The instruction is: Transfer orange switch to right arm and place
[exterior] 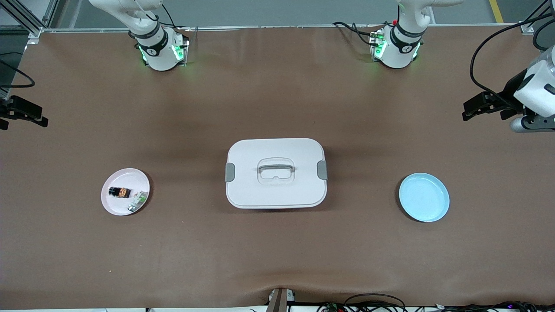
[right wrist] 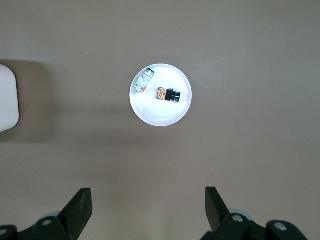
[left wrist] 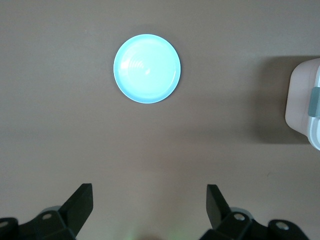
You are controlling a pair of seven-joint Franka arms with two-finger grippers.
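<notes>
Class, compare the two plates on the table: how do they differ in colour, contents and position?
The pink plate is pale pink; the blue plate is light blue. The pink plate holds the orange switch and a white-and-green part; the blue plate holds nothing. The pink plate lies toward the right arm's end of the table, the blue plate toward the left arm's end. Both are round and flat on the table, either side of the white box.

Two white jointed arms, right arm (exterior: pixel 151 41), left arm (exterior: pixel 401 41), dark grey joint bands, green-lit bases, black cables, black angular fingers (right wrist: pixel 80 210), possibly a small round logo on each band
</notes>
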